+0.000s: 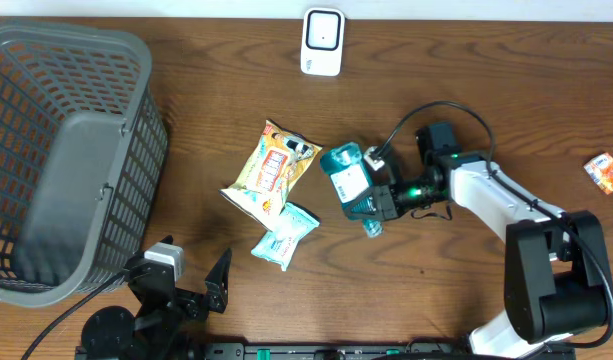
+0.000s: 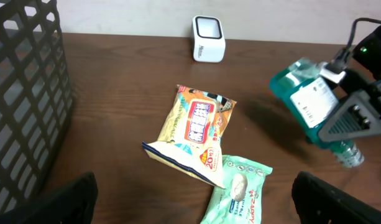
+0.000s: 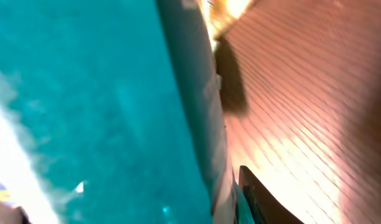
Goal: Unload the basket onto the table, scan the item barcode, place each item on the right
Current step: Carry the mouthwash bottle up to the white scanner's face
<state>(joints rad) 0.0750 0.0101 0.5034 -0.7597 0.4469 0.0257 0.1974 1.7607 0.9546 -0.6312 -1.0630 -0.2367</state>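
The item is a teal bottle point(image 1: 348, 180) with a white label, held just above the table's middle. My right gripper point(image 1: 374, 200) is shut on it from the right side. In the right wrist view the bottle point(image 3: 103, 112) fills most of the picture, with one dark finger point(image 3: 265, 202) pressed against its edge. The left wrist view shows the bottle point(image 2: 305, 99) tilted, label toward the camera. The white scanner point(image 1: 323, 42) stands at the table's far edge, also in the left wrist view point(image 2: 209, 38). My left gripper point(image 1: 186, 277) rests open near the front left, holding nothing.
A dark grey mesh basket point(image 1: 66, 150) fills the left side. A yellow snack bag point(image 1: 271, 170) and a mint-green wipes pack point(image 1: 286, 235) lie left of the bottle. A small orange packet point(image 1: 606, 172) lies at the far right edge.
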